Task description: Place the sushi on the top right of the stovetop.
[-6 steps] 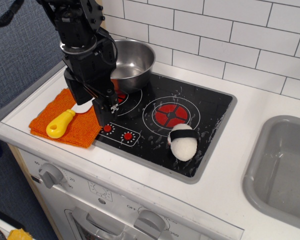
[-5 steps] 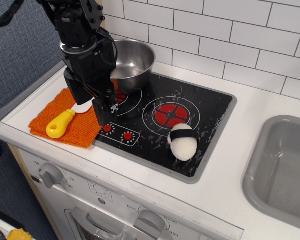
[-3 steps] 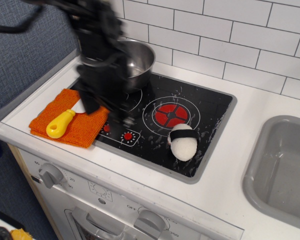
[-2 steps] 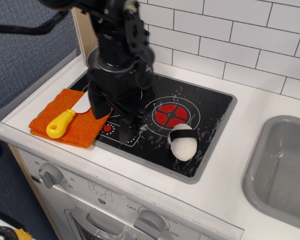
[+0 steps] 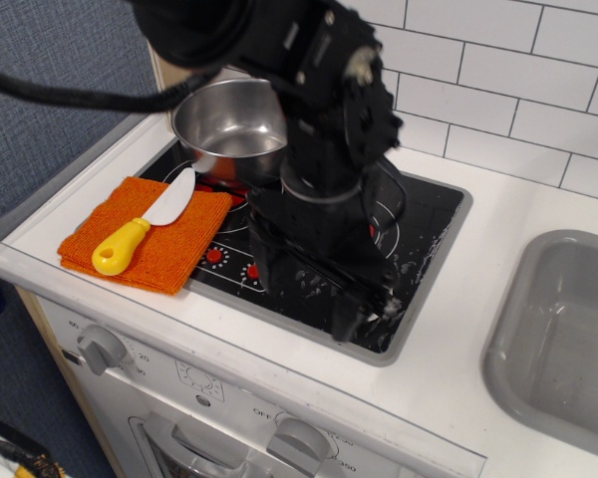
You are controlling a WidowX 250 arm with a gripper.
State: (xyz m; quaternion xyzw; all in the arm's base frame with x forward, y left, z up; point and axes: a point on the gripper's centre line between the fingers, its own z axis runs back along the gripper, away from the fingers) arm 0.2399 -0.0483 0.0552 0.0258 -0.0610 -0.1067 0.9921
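The black glossy stovetop [image 5: 431,213] with white rings and red burner centres lies in the white counter. My gripper [image 5: 309,294] hangs low over the stovetop's front right part, where the sushi lay a moment ago. Its two dark fingers stand apart, so it looks open. The sushi is hidden behind the gripper and arm, and I cannot tell whether the fingers touch it. The stovetop's back right corner is bare.
A steel pot [image 5: 229,121] stands on the back left burner. An orange cloth [image 5: 184,249] with a yellow-handled toy knife [image 5: 130,242] lies left of the stovetop. A grey sink [image 5: 568,329] is at the right. White tiled wall behind.
The arm has swung from the left side of the stovetop, by the cloth, to the front right and now covers the sushi. The pot and knife are now uncovered.
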